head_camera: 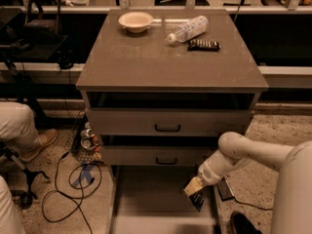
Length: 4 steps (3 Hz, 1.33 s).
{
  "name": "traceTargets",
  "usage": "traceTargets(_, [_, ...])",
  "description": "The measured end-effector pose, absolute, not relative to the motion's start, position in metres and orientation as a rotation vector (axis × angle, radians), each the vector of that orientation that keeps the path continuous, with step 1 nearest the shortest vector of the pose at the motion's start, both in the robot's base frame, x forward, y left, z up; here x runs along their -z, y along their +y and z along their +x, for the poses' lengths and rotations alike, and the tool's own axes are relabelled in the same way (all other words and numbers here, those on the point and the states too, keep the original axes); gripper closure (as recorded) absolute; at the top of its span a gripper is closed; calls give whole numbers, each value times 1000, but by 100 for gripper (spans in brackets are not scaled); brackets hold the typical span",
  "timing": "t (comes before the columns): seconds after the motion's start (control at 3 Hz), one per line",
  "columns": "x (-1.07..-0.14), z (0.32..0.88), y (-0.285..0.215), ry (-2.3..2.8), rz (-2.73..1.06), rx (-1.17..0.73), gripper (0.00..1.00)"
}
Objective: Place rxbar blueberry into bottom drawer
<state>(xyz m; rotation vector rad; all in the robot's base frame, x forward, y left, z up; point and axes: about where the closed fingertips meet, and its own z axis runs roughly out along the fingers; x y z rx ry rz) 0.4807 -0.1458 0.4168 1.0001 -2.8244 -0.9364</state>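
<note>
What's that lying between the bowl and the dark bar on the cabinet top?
A clear plastic bottle on its side, in the camera view. The end effector is low at the right edge of the bottom drawer, holding the rxbar blueberry.

The gripper (196, 192), at the lower right of the frame, has pale matt fingers (193, 186) closed on the rxbar blueberry (199, 203), whose dark blue wrapper looks glossy. The bottom drawer (156, 199) under it is smooth matt grey metal. The cabinet top (165, 57) is smooth with a slight shine. The bottle (189, 29) is clear plastic. The floor (278, 126) is speckled and rough.
</note>
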Motion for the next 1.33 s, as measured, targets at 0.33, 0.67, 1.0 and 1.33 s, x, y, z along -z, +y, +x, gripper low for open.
traceTargets(0.33, [-360,473,-120,-2810,902,1016,100])
traceTargets(0.67, [-328,468,-104,-2780,856,1079,100])
traceTargets(1.0, [-303,467,-81,-2750,847,1154,100])
traceTargets(1.33, [-285,469,-68,-2779,789,1188,100])
